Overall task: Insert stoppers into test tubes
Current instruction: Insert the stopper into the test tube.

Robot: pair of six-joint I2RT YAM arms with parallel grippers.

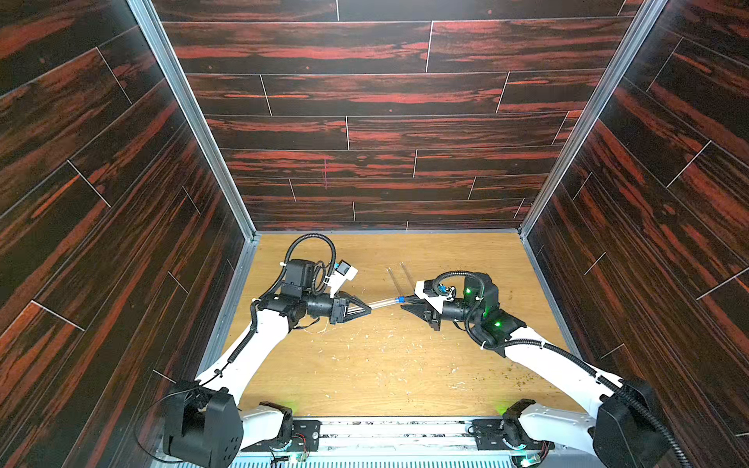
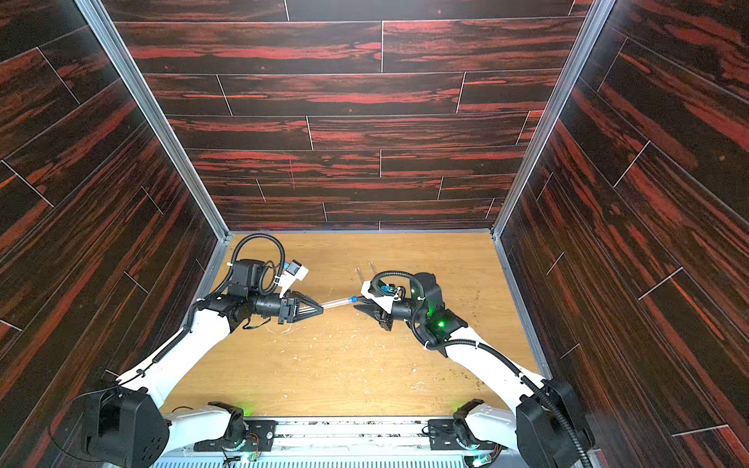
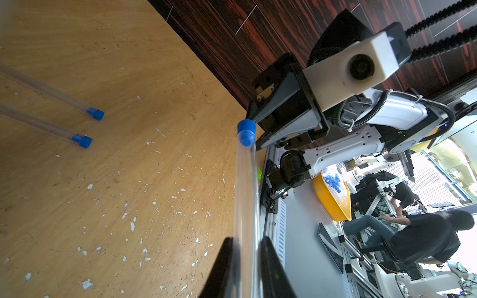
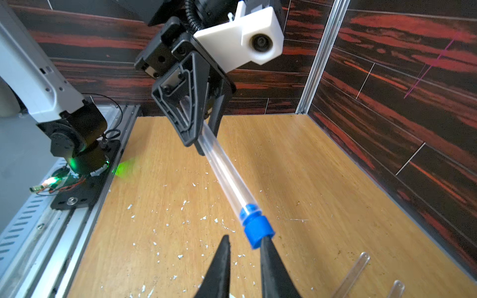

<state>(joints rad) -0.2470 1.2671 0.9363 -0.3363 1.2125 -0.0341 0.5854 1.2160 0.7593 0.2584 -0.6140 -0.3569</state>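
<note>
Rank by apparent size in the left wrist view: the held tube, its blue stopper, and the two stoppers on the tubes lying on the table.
1. Held tube.
2. Its blue stopper.
3. The other two stoppers: alike, so unranked; they sit farther from the camera, which may be why they look smaller.

Dark wood-look panels [image 1: 385, 101] streaked with red stand on three sides: one beyond both pincer tips, one outward of the left pincer [image 1: 368, 310], and one outward of the right pincer [image 1: 403, 306]. Grey metal posts [image 1: 195, 121] run up the two far corners. Below the pincers lies a pale wooden board [image 1: 385, 372] scattered with white flecks [image 3: 132, 227]. Behind them, a metal rail [image 1: 405, 431] edges the board. In the left wrist view, past that open side, a bright room holds a yellow bowl [image 3: 333, 201] and a seated person [image 3: 426, 240].
</note>
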